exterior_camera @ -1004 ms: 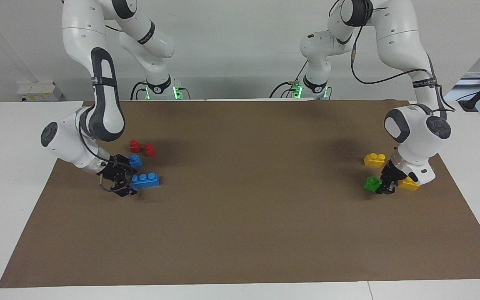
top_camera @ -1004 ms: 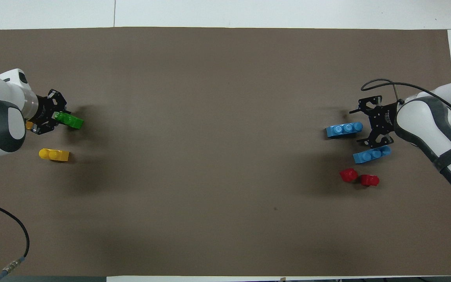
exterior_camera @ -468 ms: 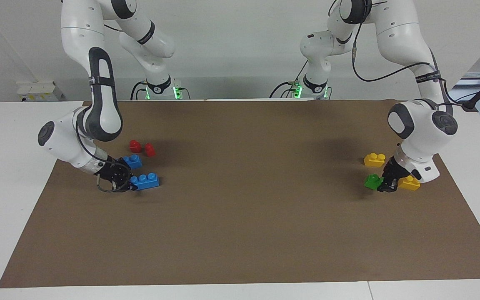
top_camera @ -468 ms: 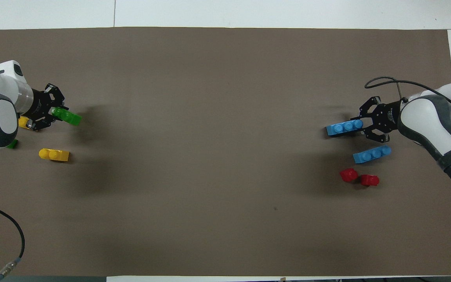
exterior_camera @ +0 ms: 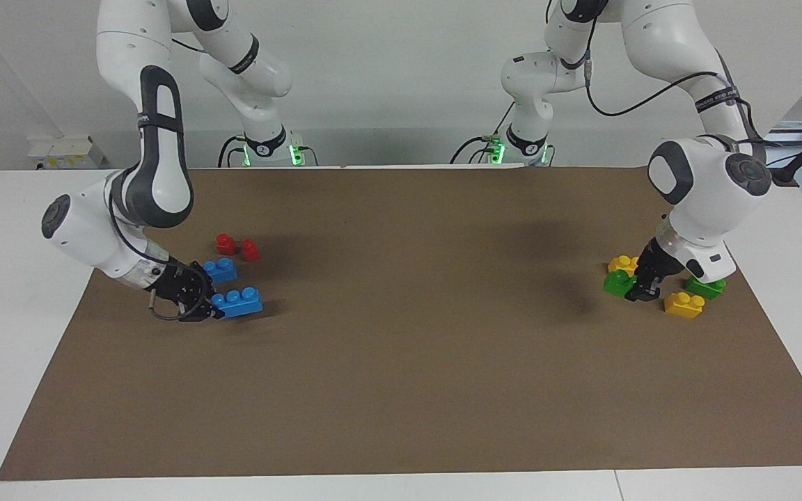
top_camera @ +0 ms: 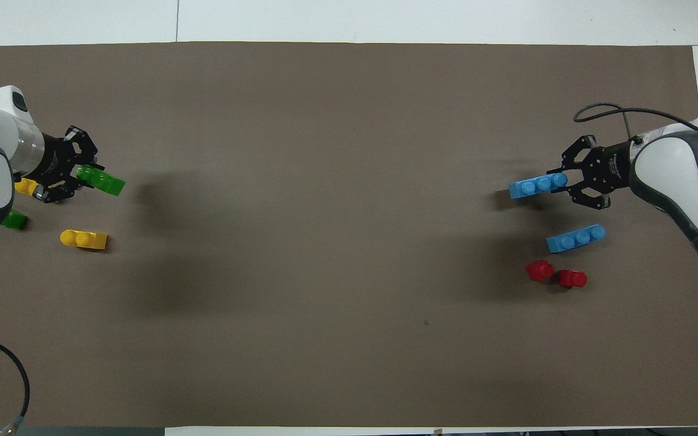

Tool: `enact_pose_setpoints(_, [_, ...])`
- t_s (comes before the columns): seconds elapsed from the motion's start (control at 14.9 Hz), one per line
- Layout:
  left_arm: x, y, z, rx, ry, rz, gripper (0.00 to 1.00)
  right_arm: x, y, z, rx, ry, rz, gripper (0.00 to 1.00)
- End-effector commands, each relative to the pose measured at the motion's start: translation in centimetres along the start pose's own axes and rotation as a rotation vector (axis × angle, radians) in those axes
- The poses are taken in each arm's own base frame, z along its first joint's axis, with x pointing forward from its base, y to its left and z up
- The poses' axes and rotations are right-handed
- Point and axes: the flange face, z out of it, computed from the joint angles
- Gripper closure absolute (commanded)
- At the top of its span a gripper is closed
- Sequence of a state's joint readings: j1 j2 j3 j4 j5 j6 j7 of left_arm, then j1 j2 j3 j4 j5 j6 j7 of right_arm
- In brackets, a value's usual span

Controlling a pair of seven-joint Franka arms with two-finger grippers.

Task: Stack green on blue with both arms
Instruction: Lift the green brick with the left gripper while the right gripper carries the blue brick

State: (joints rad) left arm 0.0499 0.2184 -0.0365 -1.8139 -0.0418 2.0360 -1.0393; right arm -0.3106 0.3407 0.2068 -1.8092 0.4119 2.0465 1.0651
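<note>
My left gripper is shut on a small green brick and holds it well above the mat, over a yellow brick, at the left arm's end of the table. In the overhead view the left gripper holds the green brick sticking out sideways. My right gripper is shut on one end of a long blue brick, tilted and a little above the mat; the overhead view shows the right gripper and this blue brick too.
A second green brick and two yellow bricks lie around the left gripper. A second blue brick and two red pieces lie beside the right gripper, nearer the robots. A brown mat covers the table.
Both grippers have risen off the mat with their bricks. The left arm's move has uncovered the second green brick. The blue brick has tilted as it came up.
</note>
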Motion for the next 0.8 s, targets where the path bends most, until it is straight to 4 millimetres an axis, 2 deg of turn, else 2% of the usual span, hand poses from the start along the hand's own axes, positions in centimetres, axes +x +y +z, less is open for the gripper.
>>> enact_pose_setpoints(0.0, [-2.8, -0.1, -2.2, 0.007, -0.005, -0.065, 1.0, -4.9, -1.3, -0.9, -0.003, -0.019, 0.035, 1.0])
enact_pose_setpoints(0.13, [-4.7, 0.3, -3.0, 0.016, -0.007, -0.156, 1.0, -8.7, -1.9, -0.9, -0.005, -0.014, 0.097, 1.0])
enact_pose_setpoints(0.27, [-7.3, 1.0, -3.4, 0.028, -0.011, -0.174, 1.0, -12.2, -2.1, -0.2, -0.019, -0.013, 0.129, 1.0])
enact_pose_setpoints(0.47, [-10.1, 1.6, -4.2, 0.027, -0.008, -0.256, 1.0, -16.8, -1.2, 1.9, -0.063, -0.011, 0.112, 1.0])
enact_pose_setpoints(0.6, [-11.6, 2.0, -4.4, 0.025, -0.006, -0.346, 1.0, -20.6, -1.2, 3.5, -0.075, -0.006, 0.133, 1.0])
enact_pose_setpoints(0.74, [-13.7, 2.5, -4.7, 0.02, -0.004, -0.4, 1.0, -23.5, -1.5, 4.5, -0.046, 0.001, 0.181, 1.0])
